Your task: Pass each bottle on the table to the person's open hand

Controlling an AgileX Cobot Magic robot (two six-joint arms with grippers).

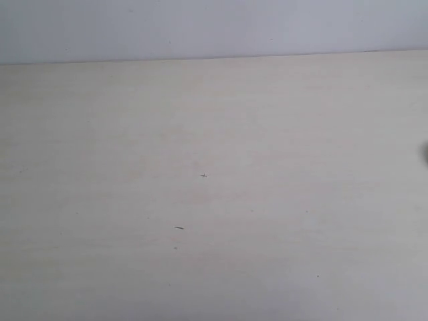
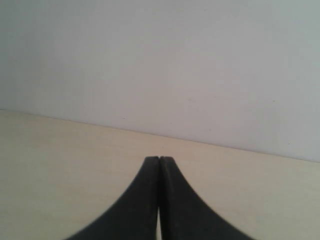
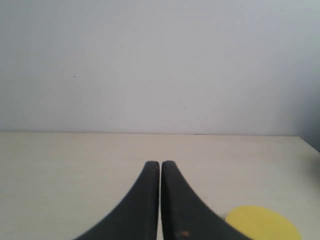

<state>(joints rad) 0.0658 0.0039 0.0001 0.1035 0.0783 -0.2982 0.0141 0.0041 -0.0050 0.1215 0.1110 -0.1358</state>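
Note:
No bottle shows on the pale beige table (image 1: 214, 134) in the exterior view, and no hand is in sight. Neither gripper appears in that view. In the left wrist view my left gripper (image 2: 159, 159) is shut, its black fingers pressed together over bare tabletop with nothing between them. My right gripper (image 3: 160, 163) in the right wrist view is also shut and holds nothing. A round yellow shape (image 3: 262, 223) lies on the table close beside the right gripper; I cannot tell whether it is the yellow bottle.
A pale wall (image 1: 200, 27) rises behind the table's far edge. A small dark blur (image 1: 425, 152) pokes in at the exterior view's right border. A few tiny dark specks (image 1: 178, 228) dot the tabletop.

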